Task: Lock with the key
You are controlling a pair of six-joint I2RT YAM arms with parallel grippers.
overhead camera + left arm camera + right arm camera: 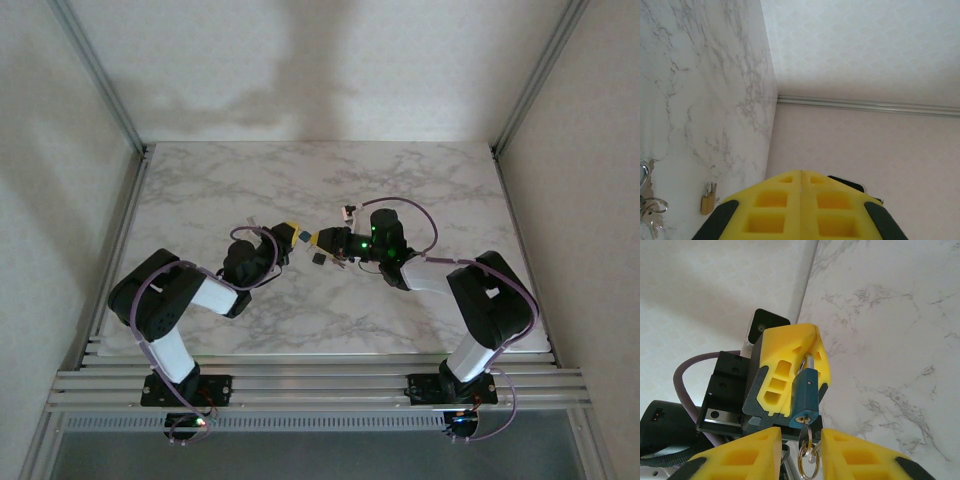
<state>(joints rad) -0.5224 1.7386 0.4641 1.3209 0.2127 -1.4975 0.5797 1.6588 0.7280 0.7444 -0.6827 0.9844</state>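
Location of blue padlock: held off the marble table, above its middle, between the tips of the two arms. Left gripper is fully closed, its yellow fingers clamped on the padlock's shackle, so the body hangs clear of them with its keyhole face toward the right wrist camera. Key sits in that keyhole, and a key ring dangles from it. Right gripper stands partly parted, one yellow finger on each side of the key and ring. A gap shows between each finger and the key, so it has hold of nothing. In the overhead view the two grippers meet tip to tip over the table's centre, the left arm reaching in from the near left corner and the right arm from the near right corner. In the left wrist view a small brass padlock lies on the table surface, with a second bunch of keys near it.
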